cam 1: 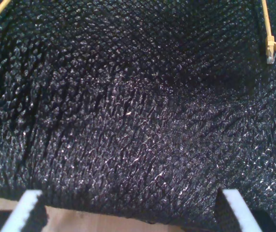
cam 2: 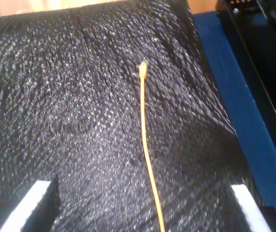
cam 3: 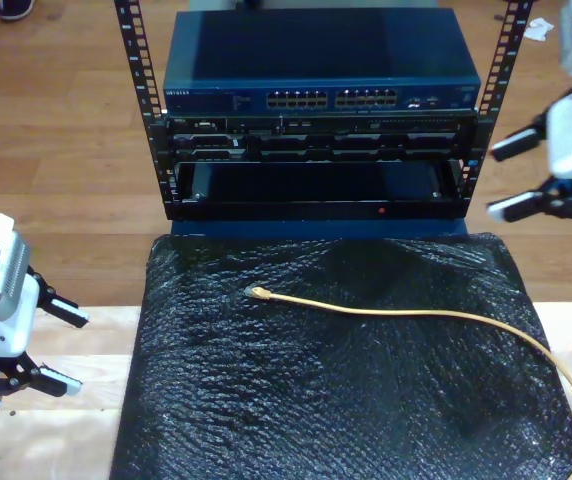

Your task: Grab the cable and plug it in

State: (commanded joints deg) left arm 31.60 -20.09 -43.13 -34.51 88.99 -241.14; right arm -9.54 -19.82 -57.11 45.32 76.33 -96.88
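The cable (cam 3: 406, 312) is laid across the black textured mat (cam 3: 266, 420), its long axis running roughly from the exterior view's left to its right. Near the exterior view's right edge it curves down toward the lower corner. Its plug (cam 3: 258, 293) is pointed toward the exterior view's left and rests on the mat just in front of the equipment rack (cam 3: 321, 170) — apart from the blue switch (cam 3: 321, 75) and its ports.

In the second wrist view the cable (cam 2: 145, 145) is seen lengthwise, the plug (cam 2: 142, 69) aimed away from the camera. My second gripper (cam 2: 142, 187) is held beside the rack at the exterior view's right (cam 3: 501, 180), jaws spread, nothing between them.

My first gripper (cam 1: 131, 195) is held off the mat's edge at the exterior view's left (cam 3: 71, 352) — fingers parted and empty. In its wrist view the plug (cam 1: 271, 50) is seen far across the mat.
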